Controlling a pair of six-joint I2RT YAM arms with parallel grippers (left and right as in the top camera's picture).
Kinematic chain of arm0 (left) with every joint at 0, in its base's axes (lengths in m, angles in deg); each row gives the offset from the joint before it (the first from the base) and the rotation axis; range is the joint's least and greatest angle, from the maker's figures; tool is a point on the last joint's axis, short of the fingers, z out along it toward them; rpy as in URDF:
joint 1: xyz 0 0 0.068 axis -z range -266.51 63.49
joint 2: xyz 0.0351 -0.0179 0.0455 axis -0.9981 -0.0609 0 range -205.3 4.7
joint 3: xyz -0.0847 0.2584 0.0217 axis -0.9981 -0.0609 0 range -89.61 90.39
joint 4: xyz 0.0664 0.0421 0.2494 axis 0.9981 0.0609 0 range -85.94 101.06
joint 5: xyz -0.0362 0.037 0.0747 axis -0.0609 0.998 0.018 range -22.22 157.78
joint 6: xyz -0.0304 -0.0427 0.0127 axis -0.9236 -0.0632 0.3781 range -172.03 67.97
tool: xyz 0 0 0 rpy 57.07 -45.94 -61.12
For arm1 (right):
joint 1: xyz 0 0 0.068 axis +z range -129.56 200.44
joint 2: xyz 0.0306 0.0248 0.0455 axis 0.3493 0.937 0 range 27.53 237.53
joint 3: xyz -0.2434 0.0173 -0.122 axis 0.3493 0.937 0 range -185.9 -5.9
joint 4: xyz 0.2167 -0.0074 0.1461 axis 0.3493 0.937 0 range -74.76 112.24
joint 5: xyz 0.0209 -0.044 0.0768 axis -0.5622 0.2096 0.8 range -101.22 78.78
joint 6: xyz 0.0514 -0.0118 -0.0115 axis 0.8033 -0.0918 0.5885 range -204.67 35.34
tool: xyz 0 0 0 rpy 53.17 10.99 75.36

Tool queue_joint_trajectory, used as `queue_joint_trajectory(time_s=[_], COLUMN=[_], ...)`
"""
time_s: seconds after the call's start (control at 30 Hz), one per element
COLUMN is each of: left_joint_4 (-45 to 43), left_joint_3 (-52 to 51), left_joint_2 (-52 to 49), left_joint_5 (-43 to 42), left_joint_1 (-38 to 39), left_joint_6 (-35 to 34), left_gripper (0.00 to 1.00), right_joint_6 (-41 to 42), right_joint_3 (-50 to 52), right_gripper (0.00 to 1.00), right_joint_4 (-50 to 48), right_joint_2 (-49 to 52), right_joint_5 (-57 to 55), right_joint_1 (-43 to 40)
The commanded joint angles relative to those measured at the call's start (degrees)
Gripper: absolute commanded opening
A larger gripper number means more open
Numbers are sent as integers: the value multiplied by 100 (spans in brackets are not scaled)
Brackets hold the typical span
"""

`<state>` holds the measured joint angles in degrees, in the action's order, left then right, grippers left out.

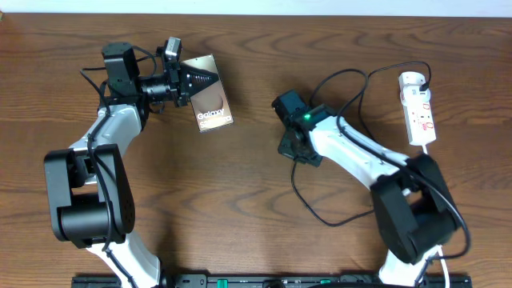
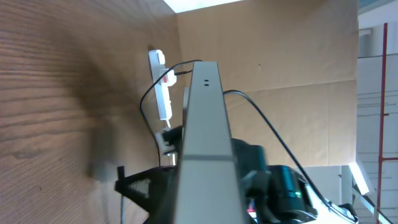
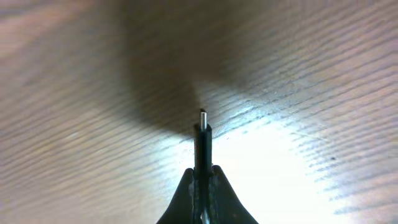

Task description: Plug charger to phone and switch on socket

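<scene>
My left gripper is shut on the phone, a brown-bronze slab with white lettering, and holds it tilted up off the table at the back left. In the left wrist view the phone shows edge-on between the jaws. My right gripper points down at the table's middle. It is shut on the charger's connector tip, which sticks out past the fingertips just above the wood. The black charger cable loops to the white socket at the back right, also in the left wrist view.
The cable makes a second loop on the table in front of the right arm. The socket's white cord runs toward the right arm's base. A cardboard wall stands beyond the table.
</scene>
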<state>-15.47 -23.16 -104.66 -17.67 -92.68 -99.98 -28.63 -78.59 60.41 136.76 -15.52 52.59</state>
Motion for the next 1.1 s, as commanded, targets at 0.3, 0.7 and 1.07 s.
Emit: queue_joint_trajectory(time_s=[0.3,0.7,1.07], left_joint_4=[-35,-35,-125], left_joint_3=[127,127,127], left_joint_2=[70,70,70], left_joint_5=[-240,-243,-240], left_joint_1=[-28,-28,-28], left_joint_6=[-39,-256,-273], left_gripper=[7,7,7], right_joint_6=[-1502,-2889,-3342], right_joint_3=[-216,-216,-216], right_gripper=[1,1,1], right_joint_4=[-107,-603,-702], right_joint_2=[-1648,-2074,-2074], right_joint_5=[846,3272,3803], right_joint_1=[-33,9,308])
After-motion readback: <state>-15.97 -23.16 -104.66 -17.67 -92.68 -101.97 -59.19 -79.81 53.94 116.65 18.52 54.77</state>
